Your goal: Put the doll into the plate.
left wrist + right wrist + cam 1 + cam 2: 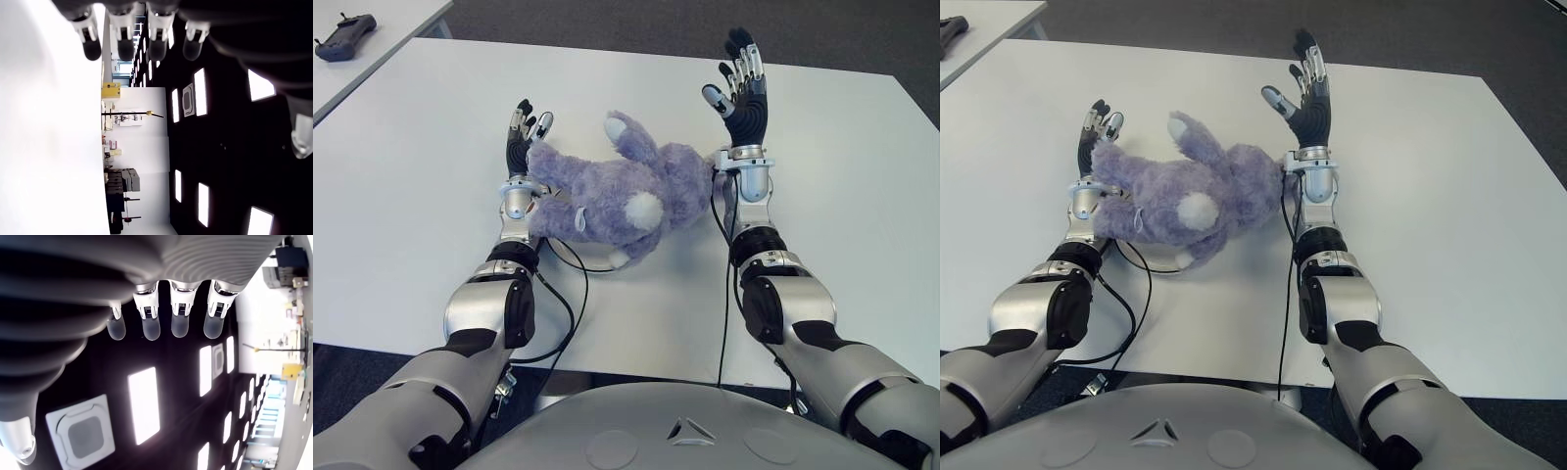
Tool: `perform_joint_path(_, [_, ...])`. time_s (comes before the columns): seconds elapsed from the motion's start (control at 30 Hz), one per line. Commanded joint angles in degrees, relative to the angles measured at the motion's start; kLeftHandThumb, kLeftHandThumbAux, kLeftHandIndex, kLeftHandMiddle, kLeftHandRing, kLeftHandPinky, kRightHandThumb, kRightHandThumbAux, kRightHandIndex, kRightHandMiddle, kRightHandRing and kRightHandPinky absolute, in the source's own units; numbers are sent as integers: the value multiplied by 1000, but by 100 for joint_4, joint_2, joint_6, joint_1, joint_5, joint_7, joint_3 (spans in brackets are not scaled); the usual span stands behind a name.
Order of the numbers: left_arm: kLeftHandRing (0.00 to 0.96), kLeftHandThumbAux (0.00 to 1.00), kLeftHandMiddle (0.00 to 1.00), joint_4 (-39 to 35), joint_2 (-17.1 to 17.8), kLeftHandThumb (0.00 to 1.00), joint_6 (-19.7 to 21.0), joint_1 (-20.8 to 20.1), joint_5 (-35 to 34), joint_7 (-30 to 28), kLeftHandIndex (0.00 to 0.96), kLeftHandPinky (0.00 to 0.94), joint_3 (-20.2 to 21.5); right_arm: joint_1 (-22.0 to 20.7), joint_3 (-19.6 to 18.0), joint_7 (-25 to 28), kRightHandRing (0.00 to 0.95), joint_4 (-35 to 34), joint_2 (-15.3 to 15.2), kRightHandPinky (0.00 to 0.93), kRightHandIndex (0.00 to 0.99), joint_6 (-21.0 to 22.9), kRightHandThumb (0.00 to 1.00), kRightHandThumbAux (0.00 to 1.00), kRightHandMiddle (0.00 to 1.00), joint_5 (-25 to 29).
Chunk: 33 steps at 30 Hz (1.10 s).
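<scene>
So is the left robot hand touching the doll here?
Cannot tell. In the left eye view the doll overlaps the left robot hand, palm up, fingers extended; no contact or gap shows plainly.

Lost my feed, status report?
Both hands open: left hand, right hand. Doll lies on table between them, ungrasped. Plate partly visible under doll.

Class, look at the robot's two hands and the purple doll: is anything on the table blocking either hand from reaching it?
Nothing visible does. The doll lies between the open left hand and the open right hand, with a plate partly showing under it.
</scene>
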Motion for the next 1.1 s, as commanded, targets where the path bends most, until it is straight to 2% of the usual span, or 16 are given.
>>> perform_joint_path(0.03, [0, 423, 7, 844, -363, 0, 122, 1620, 99, 119, 2, 0, -79, -197, -246, -131, 9, 489, -46, 0, 42, 183, 0, 594, 53, 273])
perform_joint_path(0.43, [0, 428, 0, 839, -314, 0, 118, 1619, 77, 71, 0, 0, -82, -146, -453, -428, 20, 1094, -56, 0, 49, 432, 0, 638, 56, 303])
perform_joint_path(0.87, [0, 443, 9, 831, -300, 0, 97, 1624, 29, 42, 0, 0, -38, -160, -413, -797, 10, 1250, -130, 0, 40, 673, 0, 601, 48, 158])
perform_joint_path(1.1, [0, 428, 6, 839, -273, 0, 106, 1632, 82, 84, 0, 0, -81, -215, -458, -859, 10, 1309, -342, 0, 43, 824, 0, 611, 50, 177])
